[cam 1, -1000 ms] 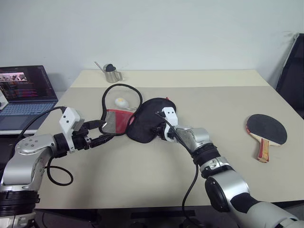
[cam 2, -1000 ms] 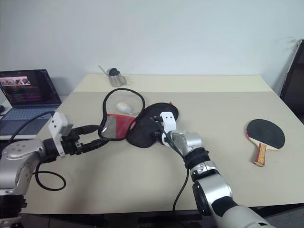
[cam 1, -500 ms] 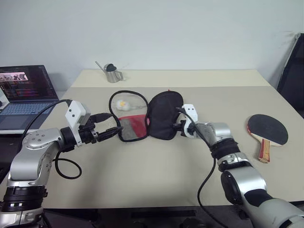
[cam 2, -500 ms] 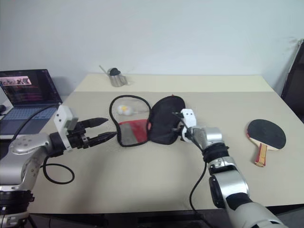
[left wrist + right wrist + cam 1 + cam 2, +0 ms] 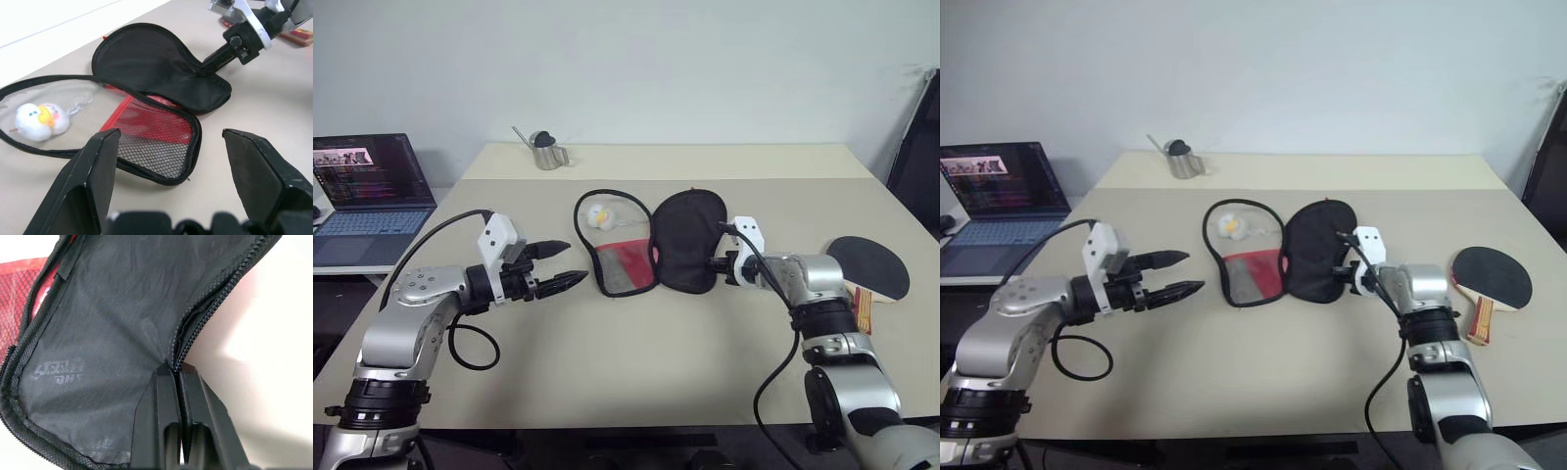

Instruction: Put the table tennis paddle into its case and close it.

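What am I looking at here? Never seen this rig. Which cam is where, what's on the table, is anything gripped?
It is a humanoid robot with two arms, each ending in a two-finger black gripper. The two wide pictures come from a stereo camera on its head, looking down over the arms. The two close-ups come from cameras on each wrist, looking along that gripper's fingers.

On the table lies the case, unzipped and spread open, with a small white plush toy on its clear half. The table tennis paddle lies apart from it, near the table's right edge. A small metal jug stands at the back, and a laptop sits off to the left.

The right gripper is shut on the case, pinching the black flap's zipper edge. The left gripper is open and holds nothing, short of the case.
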